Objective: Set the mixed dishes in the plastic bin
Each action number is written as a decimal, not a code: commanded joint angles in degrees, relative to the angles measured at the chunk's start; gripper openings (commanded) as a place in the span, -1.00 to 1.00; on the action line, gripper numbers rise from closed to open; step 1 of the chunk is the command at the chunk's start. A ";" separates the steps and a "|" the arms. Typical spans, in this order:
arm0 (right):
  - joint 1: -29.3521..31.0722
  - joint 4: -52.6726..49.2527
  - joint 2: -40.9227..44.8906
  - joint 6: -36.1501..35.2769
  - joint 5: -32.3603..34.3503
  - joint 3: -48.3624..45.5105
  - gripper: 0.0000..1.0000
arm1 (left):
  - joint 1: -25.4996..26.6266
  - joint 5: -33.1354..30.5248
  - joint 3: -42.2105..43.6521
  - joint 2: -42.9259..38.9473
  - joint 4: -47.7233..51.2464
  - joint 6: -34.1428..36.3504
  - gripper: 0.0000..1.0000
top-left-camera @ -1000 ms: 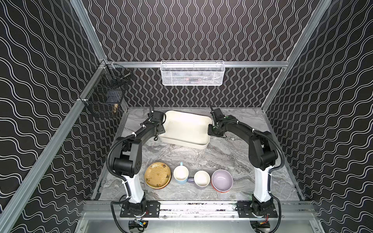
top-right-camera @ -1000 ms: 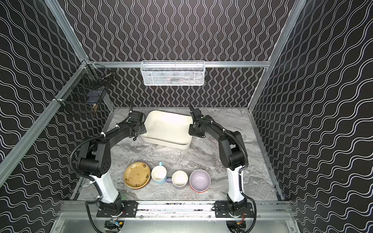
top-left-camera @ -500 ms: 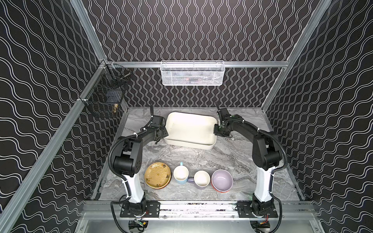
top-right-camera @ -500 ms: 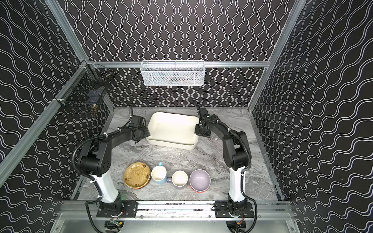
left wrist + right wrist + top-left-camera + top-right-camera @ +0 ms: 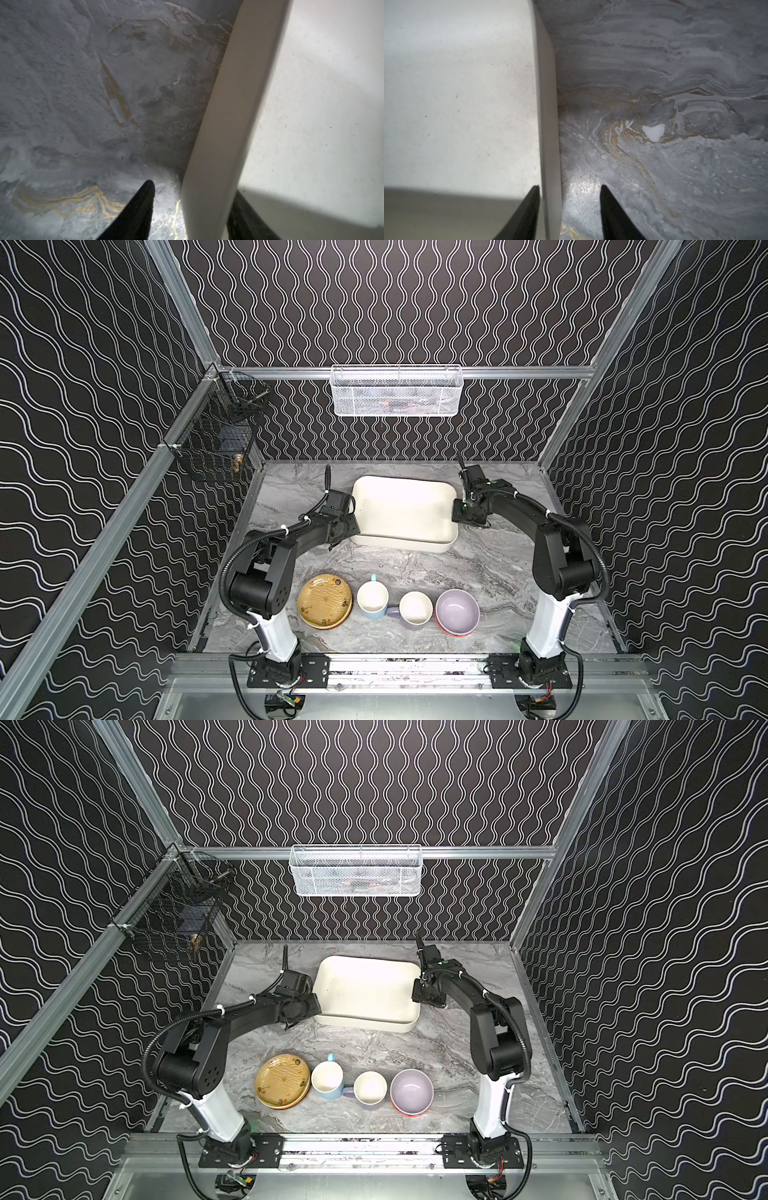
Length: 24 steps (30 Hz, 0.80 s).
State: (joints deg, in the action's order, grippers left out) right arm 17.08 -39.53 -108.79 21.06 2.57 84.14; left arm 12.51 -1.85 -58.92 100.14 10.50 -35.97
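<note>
Marble tabletop (image 5: 415, 568) under the plastic bin (image 5: 403, 510), black wavy-lined walls (image 5: 395, 302) around.

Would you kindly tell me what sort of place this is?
Probably a robot test cell: aluminium frame with wave-patterned wall panels, left arm and right arm bolted to a front rail, dishes lined up on a marble-look tabletop.

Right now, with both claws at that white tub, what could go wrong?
The left gripper and right gripper each straddle a wall of the plastic bin, jaws open; pulling away sideways could drag or tip it. The light-blue mug and lavender mug sit crowded together, so grabbing one may knock the other.
</note>
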 commanded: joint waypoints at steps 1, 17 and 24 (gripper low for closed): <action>0.02 0.40 4.48 -1.01 2.08 -0.21 0.14 | 0.92 -2.42 0.47 -2.93 0.20 -1.11 0.29; 15.88 -4.99 18.12 0.51 -1.34 -6.05 0.31 | 11.09 -6.52 9.44 -33.04 17.31 -1.66 0.44; 20.53 -4.74 23.64 2.52 -0.24 -11.78 0.34 | 12.62 2.24 17.60 -47.77 25.09 -3.97 0.40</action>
State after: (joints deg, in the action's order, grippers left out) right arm 36.84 -43.55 -86.39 22.02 0.80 73.03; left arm 24.84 -4.29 -42.59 54.83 30.94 -38.22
